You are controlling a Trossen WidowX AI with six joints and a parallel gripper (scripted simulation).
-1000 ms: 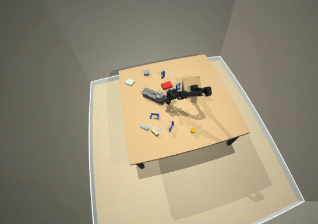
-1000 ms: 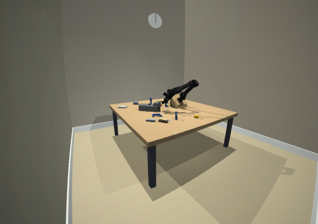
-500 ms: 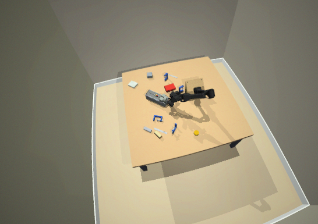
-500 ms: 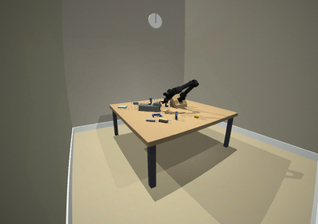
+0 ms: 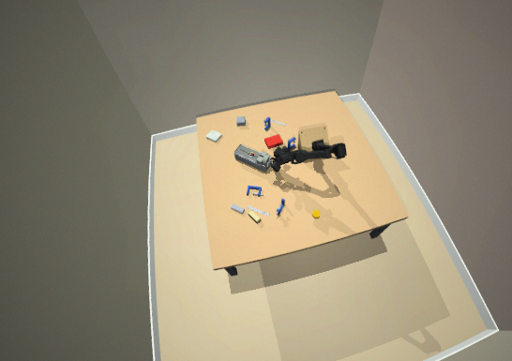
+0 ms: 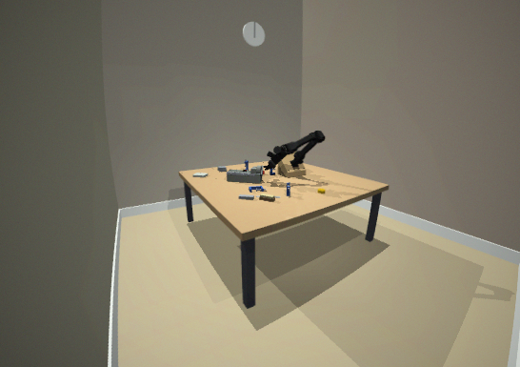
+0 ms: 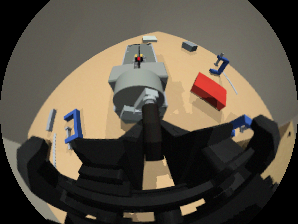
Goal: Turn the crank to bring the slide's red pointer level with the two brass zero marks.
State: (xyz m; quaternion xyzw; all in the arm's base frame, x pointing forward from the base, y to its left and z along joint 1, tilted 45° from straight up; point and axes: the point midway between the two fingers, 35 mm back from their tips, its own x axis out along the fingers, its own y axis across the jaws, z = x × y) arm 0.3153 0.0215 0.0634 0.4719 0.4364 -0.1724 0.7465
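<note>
Wrist view first: the claw (image 5: 275, 164) (image 6: 270, 167) (image 7: 149, 121) is drawn nearly closed, its fingers pressed on either side of the dark crank handle (image 7: 152, 131), which stands lengthwise between them, pointing back from the machine's round hub (image 7: 137, 90) toward the claw. Seen from over the worktop (image 5: 300, 239) (image 6: 286, 212) (image 7: 100, 110), the grey machine (image 5: 252, 158) (image 6: 244, 176) (image 7: 159, 75) lies just past the claw, on the side away from the arm's base, its long body running off slantwise. The one arm (image 5: 311, 155) (image 6: 300, 144) reaches out high and bends down to the crank end. Beyond the hub sits the red pointer (image 5: 252, 154) (image 7: 139, 59), near some brass, though from here I can't honestly say whether they're level. Turning would mean carrying the handle around the hub, I'd judge, rather than pulling it outward.
</note>
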